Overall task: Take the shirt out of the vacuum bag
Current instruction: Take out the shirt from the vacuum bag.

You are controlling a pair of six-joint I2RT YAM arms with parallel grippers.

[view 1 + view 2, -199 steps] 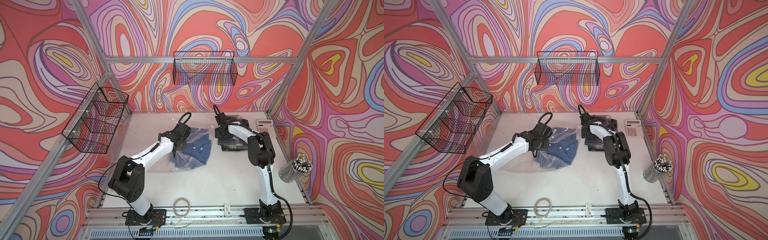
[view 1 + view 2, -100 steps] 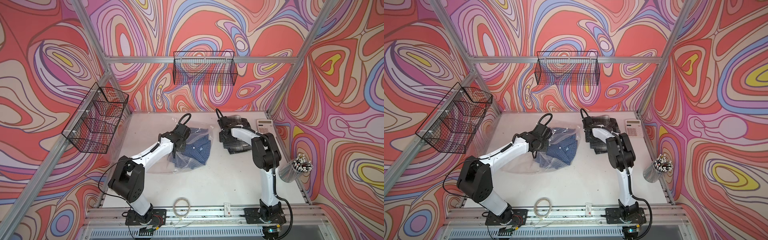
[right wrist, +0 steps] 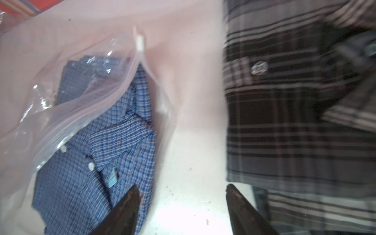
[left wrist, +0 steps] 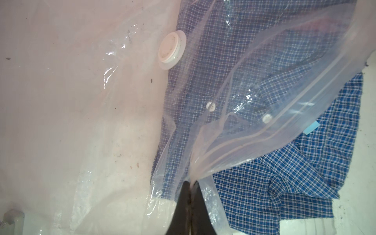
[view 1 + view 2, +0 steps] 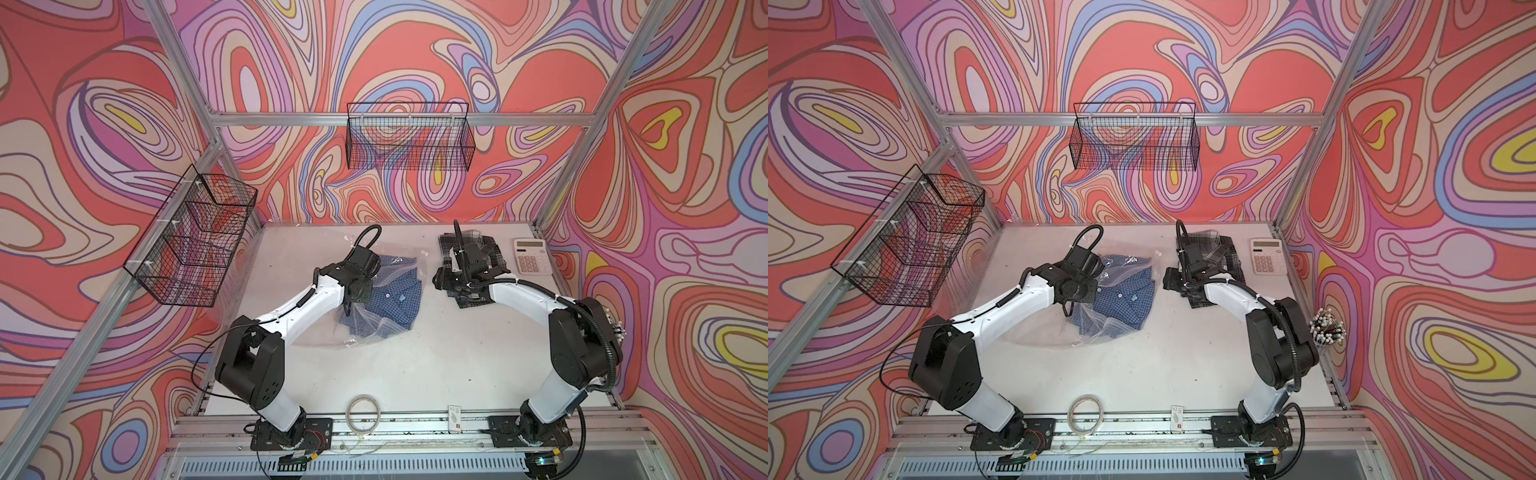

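Your left gripper (image 4: 191,184) is pinched together on the zip-seal lip of the vacuum bag (image 5: 365,332) and lifts it so the mouth gapes. I judge this to be an anchor, so the plastic does not travel with the cloth. The bag lies left of the middle of the worktop (image 5: 415,374), toward its far edge. The blue checked shirt (image 5: 395,297) sits half inside, one end already past the seal. Your right gripper (image 3: 182,188) hangs empty with jaws apart over bare worktop, between that shirt and a dark plaid shirt (image 3: 295,126) near the far right corner — placed, it seems, to take the exposed cloth.
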